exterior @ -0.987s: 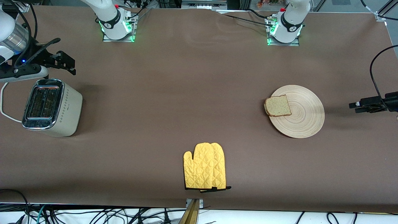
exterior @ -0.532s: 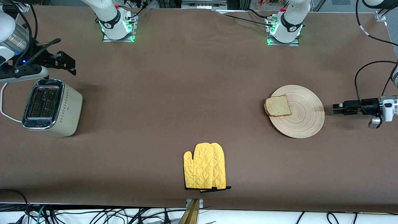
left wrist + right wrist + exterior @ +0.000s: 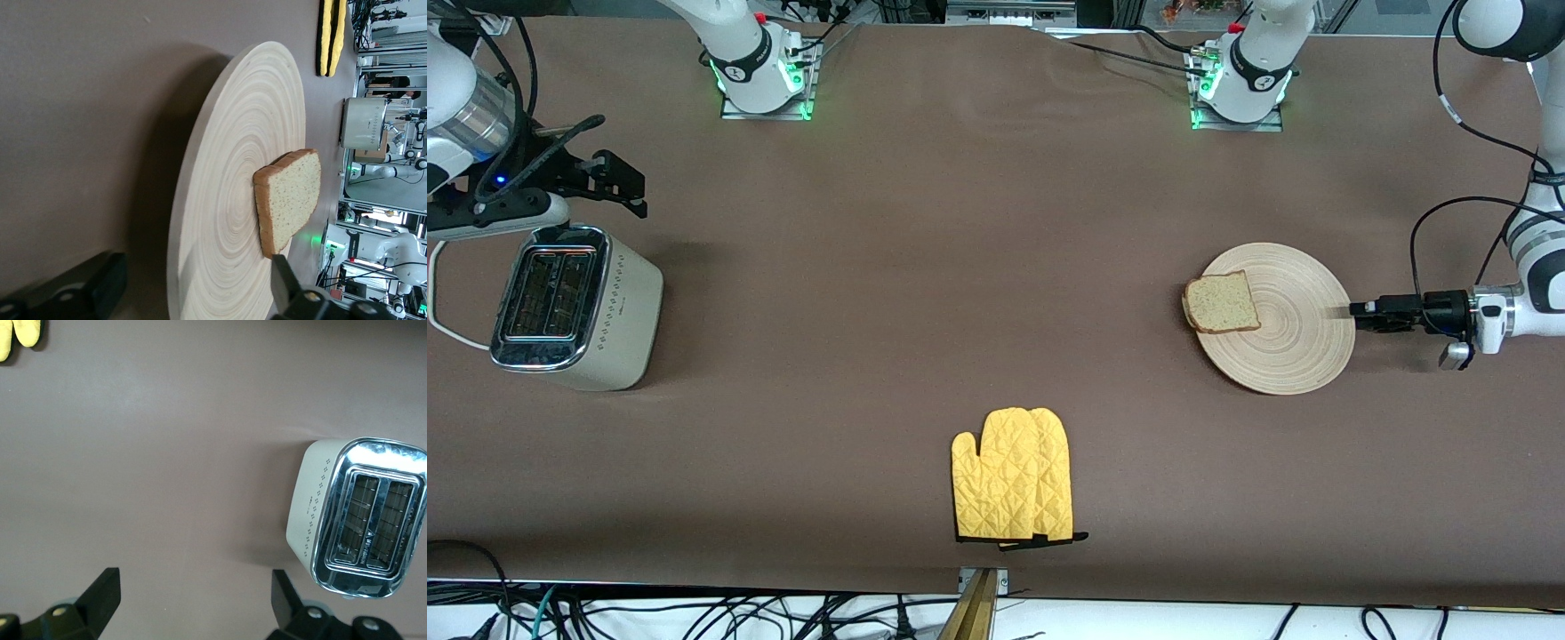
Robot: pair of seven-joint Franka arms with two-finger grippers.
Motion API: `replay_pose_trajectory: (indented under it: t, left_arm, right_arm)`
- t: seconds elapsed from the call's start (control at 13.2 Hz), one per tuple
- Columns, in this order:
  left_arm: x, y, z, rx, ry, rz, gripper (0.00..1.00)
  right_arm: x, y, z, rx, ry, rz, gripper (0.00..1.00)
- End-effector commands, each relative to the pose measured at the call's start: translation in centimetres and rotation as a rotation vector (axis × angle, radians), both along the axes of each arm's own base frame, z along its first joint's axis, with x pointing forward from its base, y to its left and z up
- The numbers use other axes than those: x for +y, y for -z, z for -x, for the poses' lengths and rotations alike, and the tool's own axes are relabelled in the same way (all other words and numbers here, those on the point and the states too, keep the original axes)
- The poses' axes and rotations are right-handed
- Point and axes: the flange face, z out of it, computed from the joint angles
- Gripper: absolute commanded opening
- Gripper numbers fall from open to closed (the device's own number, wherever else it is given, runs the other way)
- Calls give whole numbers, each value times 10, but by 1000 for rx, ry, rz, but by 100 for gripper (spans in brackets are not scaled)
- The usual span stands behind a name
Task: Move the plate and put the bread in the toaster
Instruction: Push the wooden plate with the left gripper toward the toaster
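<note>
The pale wooden plate (image 3: 1289, 324) lies toward the left arm's end of the table, with the bread (image 3: 1221, 303) on its edge facing the table's middle. My left gripper (image 3: 1354, 311) is open, held sideways at the plate's rim, one finger above the rim and one below. The left wrist view shows the plate (image 3: 220, 200) and bread (image 3: 290, 200) between the fingers (image 3: 283, 283). The cream toaster (image 3: 574, 307) stands at the right arm's end. My right gripper (image 3: 627, 182) hangs open and empty over the table beside the toaster (image 3: 360, 517).
A yellow oven mitt (image 3: 1014, 476) lies near the table's front edge, at the middle. The toaster's white cord (image 3: 440, 298) curls off at the right arm's end. Cables hang along the front edge.
My left gripper has moved in from the table's end to the plate's rim. The right arm has barely moved. Plate and bread have not moved.
</note>
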Motion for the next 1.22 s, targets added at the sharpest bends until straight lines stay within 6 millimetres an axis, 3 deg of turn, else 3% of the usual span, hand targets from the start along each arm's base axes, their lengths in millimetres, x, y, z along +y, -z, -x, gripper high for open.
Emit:
replay_pose_trajectory:
  t: [0.0,0.08,0.23,0.3,0.53,0.76,1.06,1.14]
  left_arm:
    - [-3,8,-7,-24,5,14,51]
    - [-4,8,-8,-23,14,9,28]
    - [-7,8,-9,-21,20,8,6]
    - [-9,8,-10,-18,26,5,0]
    - [-9,8,-9,-9,57,-15,0]
    - [-12,-7,-19,-26,63,-13,0]
    - [-75,-50,-63,-62,168,92,0]
    - [-99,-57,-74,-33,177,99,0]
  right_arm:
    - [3,-2,1,-12,2,10,100]
    - [3,-2,1,-14,2,9,100]
    - [3,-3,1,-15,-4,9,100]
    - [3,-3,1,-17,-2,9,100]
    - [4,-4,1,-20,3,7,100]
    - [4,-2,1,-17,3,6,100]
    - [4,-2,1,-16,3,3,100]
    - [4,-2,1,-16,3,3,100]
